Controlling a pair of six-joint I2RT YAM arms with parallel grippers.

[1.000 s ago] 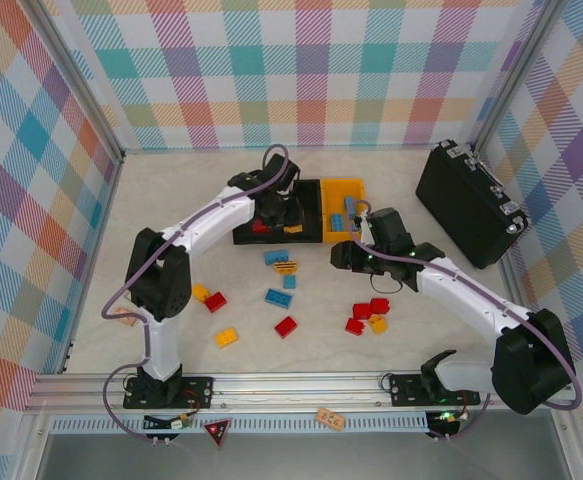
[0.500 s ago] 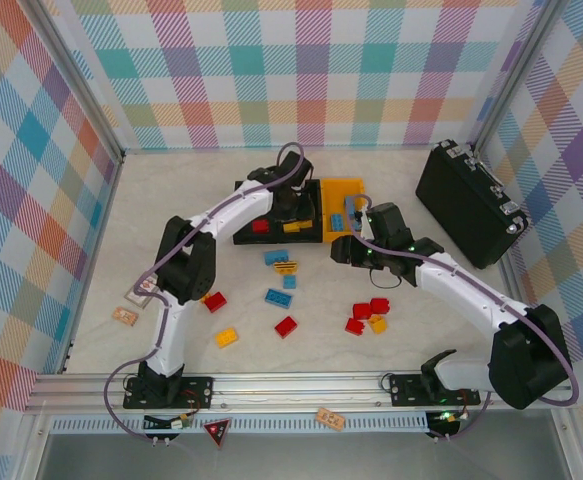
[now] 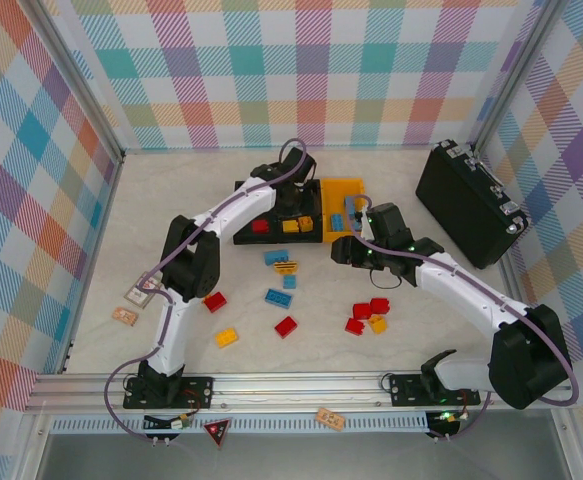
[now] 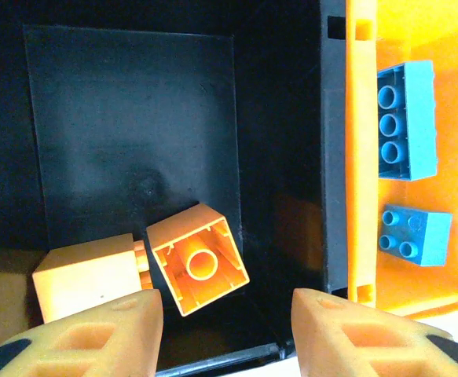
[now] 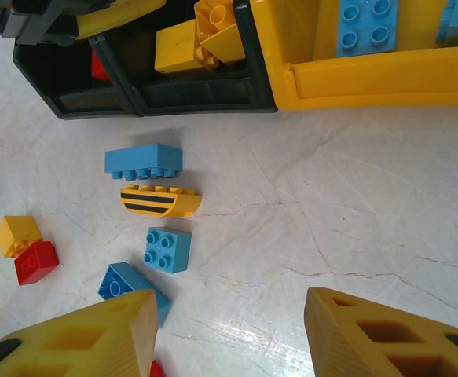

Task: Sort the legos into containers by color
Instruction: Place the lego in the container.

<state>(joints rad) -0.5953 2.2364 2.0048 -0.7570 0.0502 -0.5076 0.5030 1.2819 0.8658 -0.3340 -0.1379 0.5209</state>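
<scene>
The left arm's fingers (image 4: 87,338) stand apart with nothing between them, directly above the middle black rectangular plastic bin (image 4: 134,102). A yellow-orange studded plastic brick (image 4: 197,259) lies hollow side up on the bin floor just ahead of the gap, beside a second yellow-orange brick (image 4: 87,279). The right arm's fingers (image 5: 79,342) are likewise spread and empty, hovering over the pale marbled surface (image 5: 354,204). The loose blue pieces lie ahead of them and to their left. A tilted blue plastic brick (image 5: 126,287) sits just beside the fingertip on that side, and a small square blue plastic brick (image 5: 167,249) lies a little farther out. Beyond both is a long blue plastic brick (image 5: 142,161), its long axis parallel to the line between the two fingers, so a grasp there would probably need a wrist turn. The yellow-orange rectangular plastic bin (image 5: 354,78), already holding blue bricks, lies ahead and to the right.
</scene>
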